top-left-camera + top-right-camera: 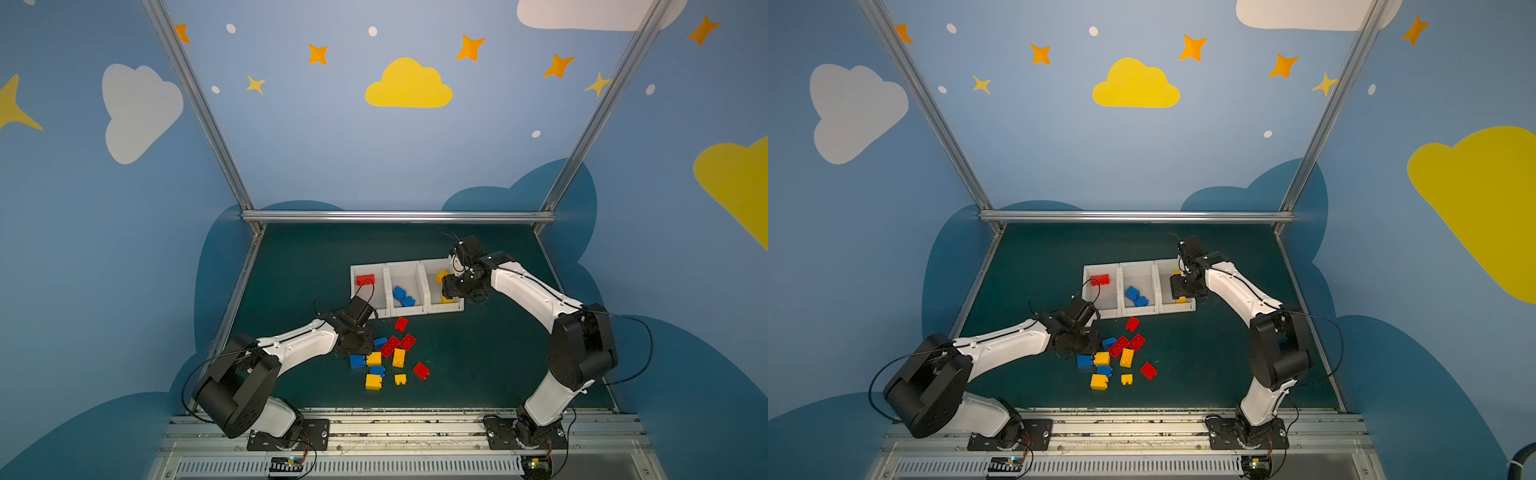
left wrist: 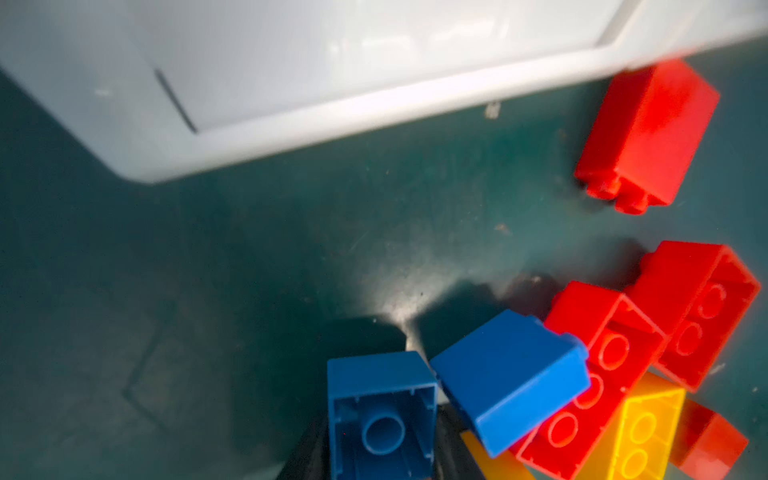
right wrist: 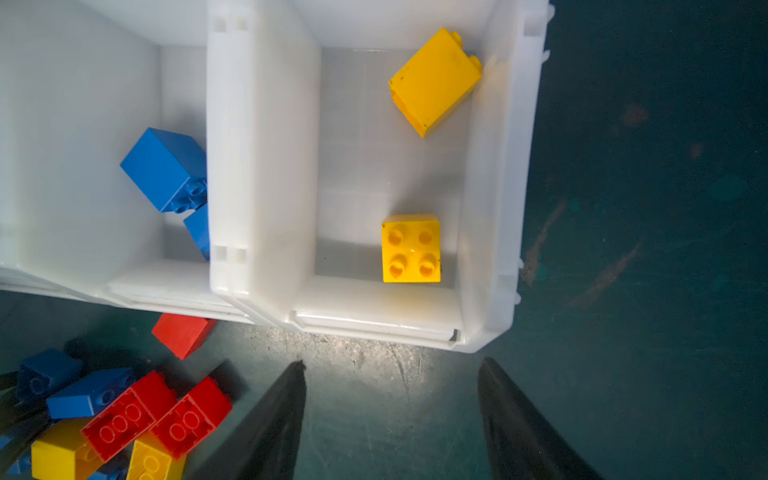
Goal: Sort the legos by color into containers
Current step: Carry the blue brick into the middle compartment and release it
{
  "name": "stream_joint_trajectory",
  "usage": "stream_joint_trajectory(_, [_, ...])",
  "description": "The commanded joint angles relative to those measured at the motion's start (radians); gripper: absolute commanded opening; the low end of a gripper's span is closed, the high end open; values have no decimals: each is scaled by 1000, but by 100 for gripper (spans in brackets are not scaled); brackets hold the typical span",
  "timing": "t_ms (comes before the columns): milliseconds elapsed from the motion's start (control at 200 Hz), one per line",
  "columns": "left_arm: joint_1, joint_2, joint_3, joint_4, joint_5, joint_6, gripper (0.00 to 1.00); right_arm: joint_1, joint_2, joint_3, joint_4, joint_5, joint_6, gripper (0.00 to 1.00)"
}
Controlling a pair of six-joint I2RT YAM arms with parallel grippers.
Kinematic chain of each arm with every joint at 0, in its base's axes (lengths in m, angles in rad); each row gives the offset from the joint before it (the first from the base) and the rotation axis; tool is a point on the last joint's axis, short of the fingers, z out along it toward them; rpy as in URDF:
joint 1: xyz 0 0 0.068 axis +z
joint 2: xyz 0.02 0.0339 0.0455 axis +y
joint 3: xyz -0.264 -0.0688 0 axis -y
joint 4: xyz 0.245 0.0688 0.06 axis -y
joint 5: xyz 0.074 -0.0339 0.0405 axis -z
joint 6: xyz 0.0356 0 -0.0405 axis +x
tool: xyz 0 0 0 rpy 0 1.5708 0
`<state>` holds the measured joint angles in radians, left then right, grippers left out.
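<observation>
On the dark green worktop (image 1: 478, 353) my left claw (image 2: 380, 436) pinches a small blue plastic brick (image 2: 382, 395), hollow underside showing; my right claw (image 3: 390, 374) hangs half-open, empty.

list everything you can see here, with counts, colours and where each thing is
bins: three, white, side by side at mid-table
binned red brick: one, red, left bin
binned blue bricks: two, blue, middle bin
binned yellow bricks: two, yellow, right bin
loose red bricks: four, red, on the table in front of the bins
loose blue bricks: three, blue, same pile
loose yellow bricks: four, yellow, same pile
table: one, dark green
walls: blue, painted with clouds and stars
left gripper: one, black, shut on a loose blue brick
right gripper: one, black, open and empty, at the right bin's front edge
</observation>
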<state>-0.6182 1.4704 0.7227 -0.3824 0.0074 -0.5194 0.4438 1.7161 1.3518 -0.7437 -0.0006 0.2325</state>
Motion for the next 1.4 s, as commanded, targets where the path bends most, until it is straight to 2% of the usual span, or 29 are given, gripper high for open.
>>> stream_joint_trajectory(0, [-2, 1, 21, 4, -3, 19, 37, -5, -39, -13, -2, 11, 14, 66])
stream_joint_trajectory(295, [-3, -41, 70, -40, -17, 47, 36, -5, -52, -26, 4, 6, 24, 66])
stream_joint_trajectory(606, [-3, -42, 220, -58, -22, 116, 35, -7, -70, -34, 1, 8, 25, 65])
stream_joint_trajectory(971, [4, 205, 533, -17, 50, 226, 36, -8, -113, -64, -12, 26, 23, 65])
stream_joint_trajectory(1176, [12, 351, 671, -22, 87, 241, 37, -8, -144, -90, -16, 33, 33, 65])
stream_joint_trajectory(1392, [12, 406, 705, -10, 103, 226, 48, -8, -162, -96, -32, 40, 32, 65])
